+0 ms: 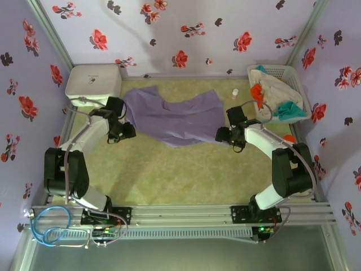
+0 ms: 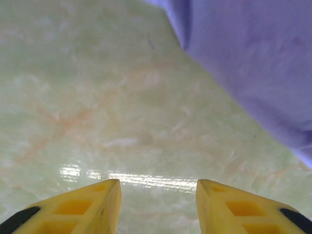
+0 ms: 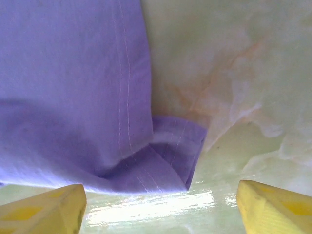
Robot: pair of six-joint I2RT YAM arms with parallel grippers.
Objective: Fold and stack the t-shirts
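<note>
A lavender-purple t-shirt [image 1: 172, 116] lies spread and rumpled on the green table, between my two arms. My left gripper [image 1: 128, 131] sits at its left edge, open, its yellow fingers [image 2: 92, 204] over bare tabletop with the purple cloth [image 2: 253, 63] ahead to the right. My right gripper [image 1: 221, 135] is at the shirt's right edge, open wide; a folded-over hem corner [image 3: 170, 156] lies just beyond its fingers [image 3: 44, 209], not between them. Orange, teal and off-white t-shirts [image 1: 276, 99] are piled in the basket.
A white lattice basket [image 1: 293, 76] stands at the back right. A white rounded box [image 1: 93, 82] sits at the back left. A small pale bottle [image 1: 234, 94] stands near the basket. Floral walls close in the table on three sides.
</note>
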